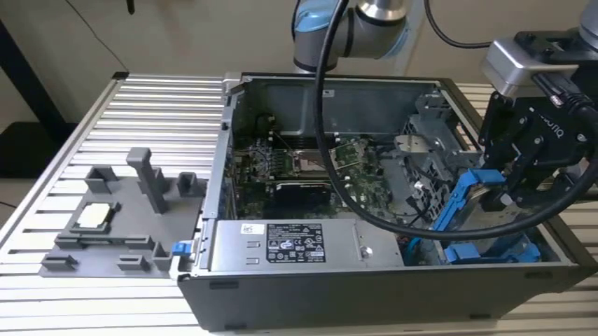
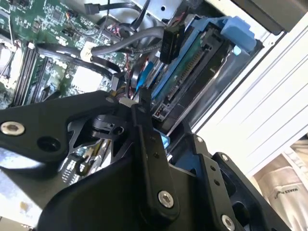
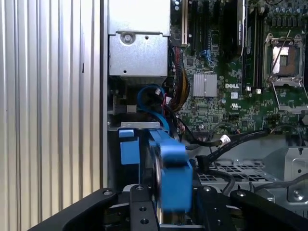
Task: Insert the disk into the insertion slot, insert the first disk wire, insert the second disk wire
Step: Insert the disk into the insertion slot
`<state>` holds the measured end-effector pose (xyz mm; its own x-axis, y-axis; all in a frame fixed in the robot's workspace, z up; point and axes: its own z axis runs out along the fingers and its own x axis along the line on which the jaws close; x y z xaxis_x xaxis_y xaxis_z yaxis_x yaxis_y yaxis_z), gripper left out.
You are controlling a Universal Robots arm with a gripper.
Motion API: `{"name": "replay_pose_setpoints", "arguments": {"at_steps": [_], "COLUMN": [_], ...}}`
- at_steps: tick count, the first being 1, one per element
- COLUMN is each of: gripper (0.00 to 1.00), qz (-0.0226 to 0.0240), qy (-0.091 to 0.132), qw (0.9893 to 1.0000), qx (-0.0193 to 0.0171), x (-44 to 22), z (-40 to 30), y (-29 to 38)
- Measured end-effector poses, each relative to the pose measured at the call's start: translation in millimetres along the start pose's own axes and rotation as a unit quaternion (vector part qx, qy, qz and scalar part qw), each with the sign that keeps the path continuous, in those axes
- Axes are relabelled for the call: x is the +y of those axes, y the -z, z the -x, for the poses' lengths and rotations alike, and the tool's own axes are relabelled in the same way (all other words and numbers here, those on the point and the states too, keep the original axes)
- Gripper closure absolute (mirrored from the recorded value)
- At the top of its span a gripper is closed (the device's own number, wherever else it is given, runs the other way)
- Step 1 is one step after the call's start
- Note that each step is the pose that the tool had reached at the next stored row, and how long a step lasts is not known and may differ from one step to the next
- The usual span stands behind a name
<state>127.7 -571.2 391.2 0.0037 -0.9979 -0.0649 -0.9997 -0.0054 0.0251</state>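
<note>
Disk (image 1: 463, 201): grey metal slab in a glossy blue plastic frame, standing on edge and tilted, inside the computer case (image 1: 374, 297) at its near corner on the exterior view's right.
Gripper (image 1: 500, 192): black angular fingers clamped on the disk's blue frame.
Arm (image 1: 351, 28): hangs over the case, wrist bent downward.
Second carrier (image 1: 492, 250): blue, flat in the case under the disk.

We see a ribbed silver metal counter (image 1: 140, 112) carrying two things. An open dark grey computer case (image 1: 374, 297) lies on its side toward the exterior view's right. Just beside it, on the exterior view's left, sits a flat grey holder (image 1: 117, 238) with upright posts.
</note>
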Motion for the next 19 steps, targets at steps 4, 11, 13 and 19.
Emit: {"name": "replay_pose_setpoints", "arguments": {"at_steps": [4,11,13,19], "gripper": [0.61,0.59,0.53,0.53], "qz": [0.0,0.0,0.0,-0.0003], "qy": [0.0,0.0,0.0,0.0], "qw": [1.0,1.0,1.0,1.0], "qx": [0.0002,0.0006,0.0007,0.0064], "x": [0.0,0.0,0.0,0.3], "z": [0.0,0.0,0.0,2.3], "y": [0.0,0.0,0.1,11.3]}}
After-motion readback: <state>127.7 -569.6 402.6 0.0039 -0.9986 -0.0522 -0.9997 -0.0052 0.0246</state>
